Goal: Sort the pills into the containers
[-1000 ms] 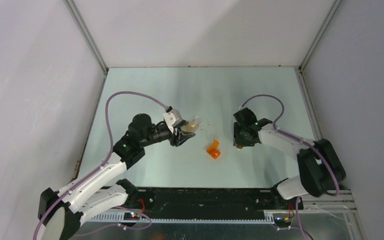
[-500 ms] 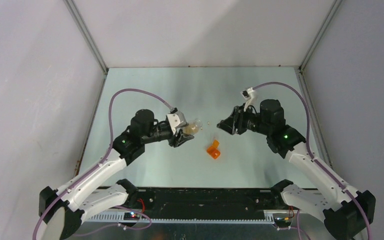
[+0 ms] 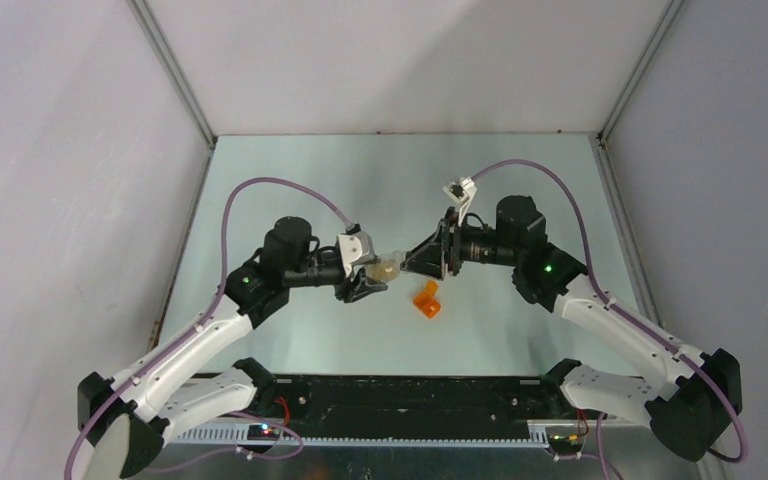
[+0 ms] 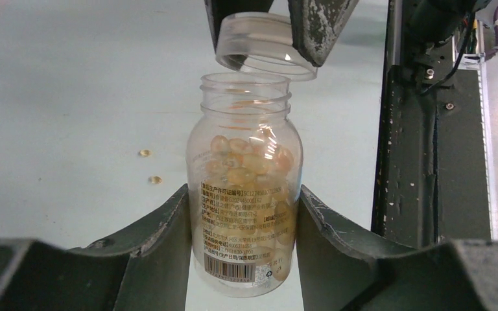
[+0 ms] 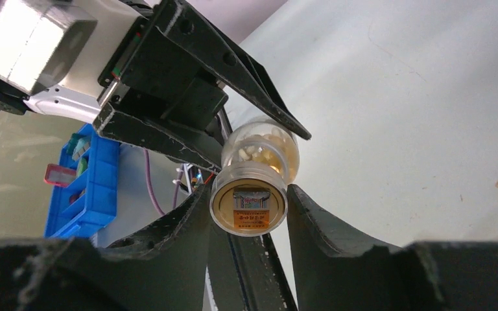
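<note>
Clear plastic vial [image 4: 246, 233], part full of pills [image 4: 246, 159], is pinched by the left gripper [image 4: 243, 194] over the worktop [image 3: 360, 180]. The right gripper [image 5: 246, 194] pinches the cap [image 4: 262, 44], tilted just over the vial's mouth. An orange box [image 3: 426, 298] lies near.

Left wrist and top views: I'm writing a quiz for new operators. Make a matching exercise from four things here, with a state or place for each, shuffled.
1. bottle
2. cap
3. plastic box
4. loose pills

A. orange, alone on the table
B. clamped in the left gripper
C. small specks on the table
D. held tilted over the bottle's mouth by the right gripper

Pairs: 1-B, 2-D, 3-A, 4-C
</note>
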Robot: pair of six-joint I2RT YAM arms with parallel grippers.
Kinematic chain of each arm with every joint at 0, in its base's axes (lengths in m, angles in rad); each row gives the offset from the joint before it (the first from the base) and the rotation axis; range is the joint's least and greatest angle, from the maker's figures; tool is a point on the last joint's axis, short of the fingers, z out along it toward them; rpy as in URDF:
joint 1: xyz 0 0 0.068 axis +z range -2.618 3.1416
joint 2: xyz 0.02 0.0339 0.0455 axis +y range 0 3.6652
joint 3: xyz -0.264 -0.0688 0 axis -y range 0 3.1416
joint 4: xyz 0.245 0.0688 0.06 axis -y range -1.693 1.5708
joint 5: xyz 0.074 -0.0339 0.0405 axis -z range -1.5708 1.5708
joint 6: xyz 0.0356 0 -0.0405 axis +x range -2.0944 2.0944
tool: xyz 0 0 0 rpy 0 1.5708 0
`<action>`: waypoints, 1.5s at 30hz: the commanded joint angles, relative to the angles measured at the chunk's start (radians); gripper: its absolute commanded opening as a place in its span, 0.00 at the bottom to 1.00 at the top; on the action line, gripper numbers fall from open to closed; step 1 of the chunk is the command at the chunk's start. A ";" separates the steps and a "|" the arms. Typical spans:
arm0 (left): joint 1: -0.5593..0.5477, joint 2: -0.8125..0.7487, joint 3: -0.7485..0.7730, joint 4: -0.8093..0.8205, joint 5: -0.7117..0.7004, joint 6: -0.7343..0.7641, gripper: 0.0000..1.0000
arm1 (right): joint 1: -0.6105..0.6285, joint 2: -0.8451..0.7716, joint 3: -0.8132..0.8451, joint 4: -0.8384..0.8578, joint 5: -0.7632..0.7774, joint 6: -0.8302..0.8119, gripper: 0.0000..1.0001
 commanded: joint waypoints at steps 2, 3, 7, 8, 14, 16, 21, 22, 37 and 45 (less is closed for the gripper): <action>-0.007 0.007 0.056 -0.009 0.046 0.030 0.03 | 0.027 0.017 0.072 0.005 -0.004 -0.021 0.40; -0.008 0.011 0.061 -0.012 0.046 0.031 0.03 | 0.037 0.025 0.088 -0.018 0.004 -0.042 0.40; -0.010 0.020 0.072 -0.035 0.055 0.044 0.02 | 0.050 0.054 0.125 -0.100 0.022 -0.071 0.40; -0.011 0.021 0.074 -0.038 0.056 0.045 0.02 | 0.051 0.064 0.130 -0.123 0.025 -0.075 0.40; -0.013 0.021 0.074 -0.037 0.051 0.049 0.01 | 0.060 0.103 0.187 -0.254 0.052 -0.117 0.39; -0.013 0.020 0.073 -0.036 0.045 0.052 0.00 | 0.060 0.113 0.207 -0.301 0.065 -0.135 0.39; -0.014 0.015 0.071 -0.033 0.035 0.060 0.00 | 0.059 0.127 0.236 -0.369 0.091 -0.156 0.39; -0.015 0.015 0.071 -0.032 0.034 0.060 0.00 | 0.059 0.129 0.237 -0.368 0.091 -0.156 0.38; -0.016 0.003 0.063 -0.006 0.041 0.060 0.00 | 0.065 0.192 0.243 -0.370 -0.025 -0.167 0.38; -0.016 0.009 0.078 -0.048 0.062 0.106 0.00 | 0.087 0.230 0.277 -0.447 -0.080 -0.220 0.37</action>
